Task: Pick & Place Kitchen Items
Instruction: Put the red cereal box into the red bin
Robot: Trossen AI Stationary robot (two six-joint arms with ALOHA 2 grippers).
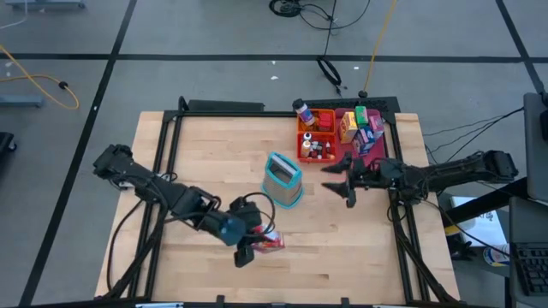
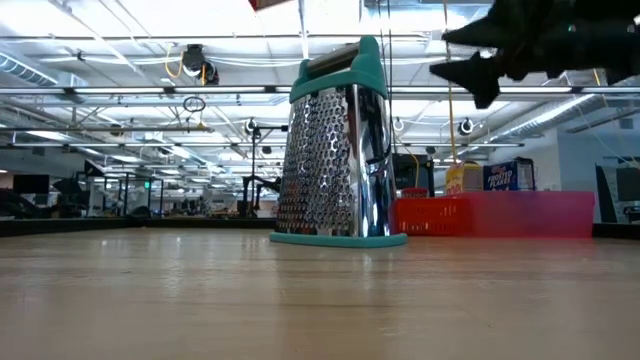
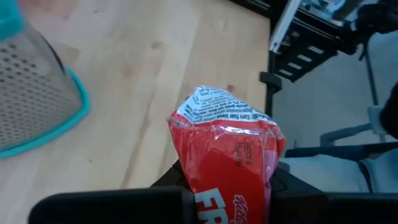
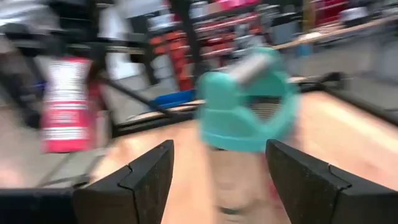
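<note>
The left tool (image 1: 257, 241) sits over the near part of the wooden counter (image 1: 205, 145), closed on a small red box (image 3: 227, 155) wrapped in clear film with white print on its upper flap. In the left wrist view the box stands between the two dark fingers (image 3: 298, 193), with the counter surface and the teal base of the box grater (image 3: 34, 99) beyond it. The box grater (image 1: 283, 179) stands upright near the middle of the counter, a perforated metal body with a teal handle and teal base rim. The right tool (image 1: 339, 181) hangs just to the right of the grater, above the counter, its fingers (image 4: 149, 177) spread wide apart and holding nothing; in the right wrist view the grater's teal top lies between and beyond them, and the red box shows farther off. At the far right part of the counter, an orange tray (image 1: 306, 147) holds tiny spice bottles (image 1: 320, 151) and one taller jar (image 1: 303, 111) at its far end. Beside it, a pink tray (image 1: 370, 151) carries small yellow, green, blue and red boxes (image 1: 360, 127) standing close together.
</note>
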